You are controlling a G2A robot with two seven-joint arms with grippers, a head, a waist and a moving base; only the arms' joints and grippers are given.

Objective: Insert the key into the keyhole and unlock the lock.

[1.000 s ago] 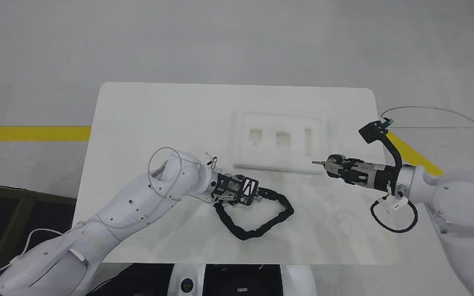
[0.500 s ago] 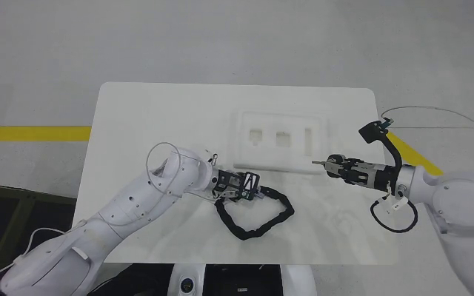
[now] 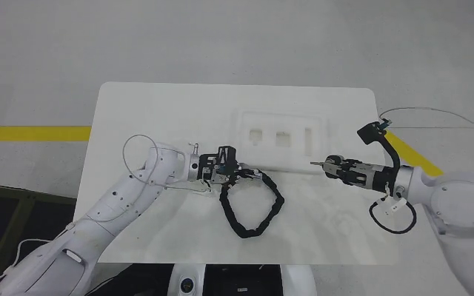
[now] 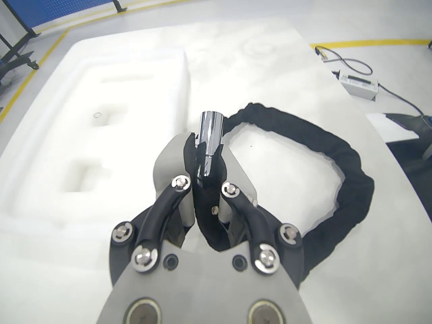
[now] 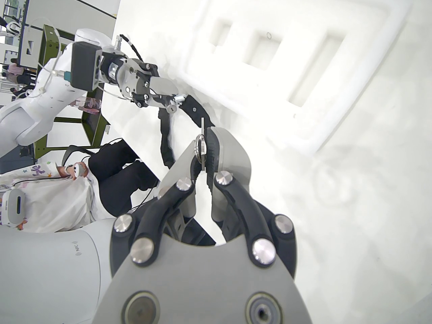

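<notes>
Over the surface (image 3: 148, 111) middle, the left jaws clamp the lock (image 4: 210, 129) barrel, its chain (image 4: 351, 170) trailing. Well apart, the right jaws pinch the key (image 5: 201, 150), blade pointing lockward. Approach step, I judge: next, close the gap and align the blade with the keyhole (image 5: 172, 109).

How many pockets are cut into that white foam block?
3, in a row in the foam block: a square pocket at the robot's left end, a square middle pocket, and a narrow slot at the right end. None looks hidden.
</notes>
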